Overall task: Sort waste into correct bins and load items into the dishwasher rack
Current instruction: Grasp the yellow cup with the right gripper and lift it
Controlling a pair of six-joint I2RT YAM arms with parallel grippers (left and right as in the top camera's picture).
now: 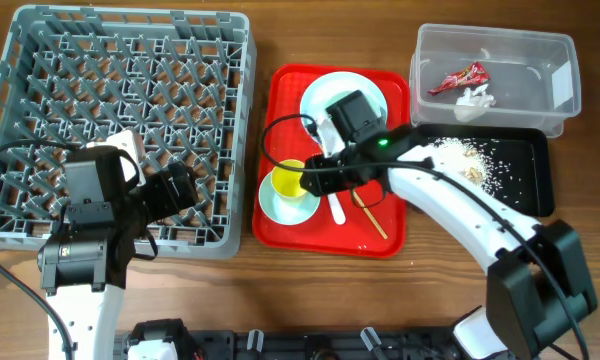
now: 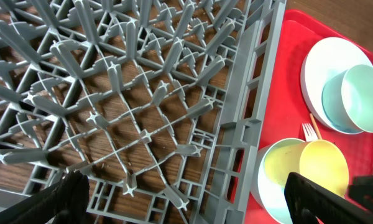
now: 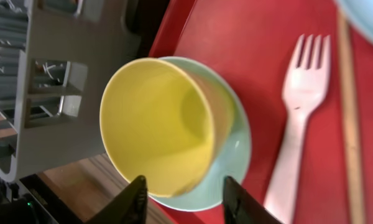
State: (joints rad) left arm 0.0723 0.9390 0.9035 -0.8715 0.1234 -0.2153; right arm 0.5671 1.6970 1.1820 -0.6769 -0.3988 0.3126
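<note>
The wooden table carries a red tray, its left edge close beside the rack. The cup sits in a green bowl at that edge, with the fork and chopstick on bare tray to its right. The right gripper flanks the cup's rim; I cannot tell if it pinches. The left gripper is spread wide over the rack's edge.

Small yellow cup nested in pale bowl — white fork, wooden chopstick just beside
</note>
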